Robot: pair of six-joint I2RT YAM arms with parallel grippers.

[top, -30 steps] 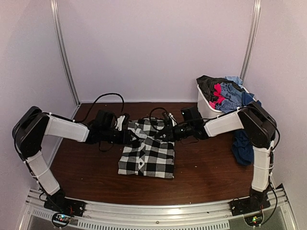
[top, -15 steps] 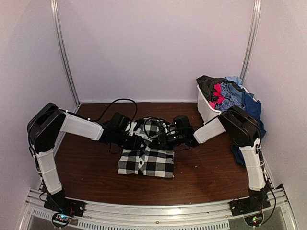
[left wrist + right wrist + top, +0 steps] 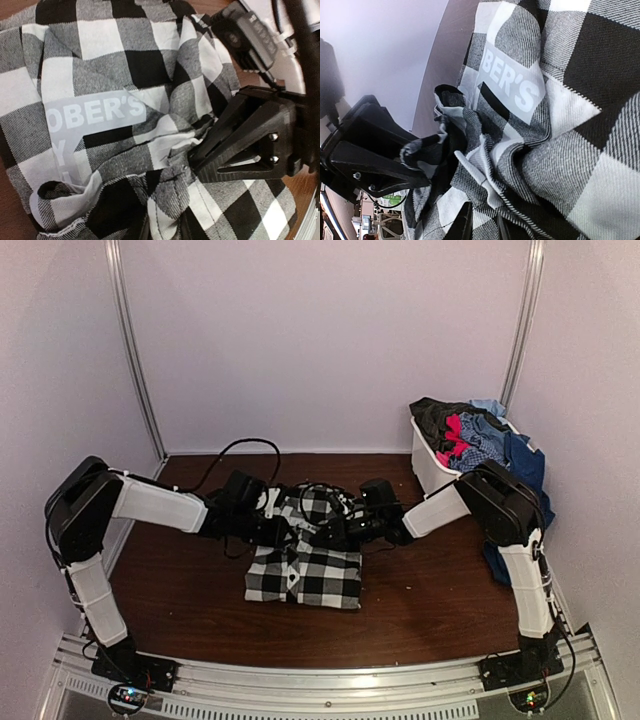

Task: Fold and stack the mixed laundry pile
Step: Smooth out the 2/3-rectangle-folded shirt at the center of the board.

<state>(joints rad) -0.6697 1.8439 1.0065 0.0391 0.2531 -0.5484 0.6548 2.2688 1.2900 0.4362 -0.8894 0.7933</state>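
Checked shirt (image 3: pixel 305 575): black-and-white, lying mid-bench (image 3: pixel 430 610); near half flat, far half bunched into raised folds, with white lettering on a grey patch.
Left tool (image 3: pixel 422 157): nearly pressed together, pinching a ridge of the shirt's gathered cloth.
Right tool (image 3: pixel 196 164): narrowed to a wedge, tips nipping a fold of the same shirt, just beside the left tool.
Laundry pile (image 3: pixel 465 430): far right, heaped in the white bin (image 3: pixel 428 465); dark grey, red/pink and light blue plaid pieces.
Navy piece (image 3: pixel 515 540): draped down outside the bin's right side.
Change since a second ago: both tools still over the shirt's middle; left tool closed down from wider; far half more rumpled.
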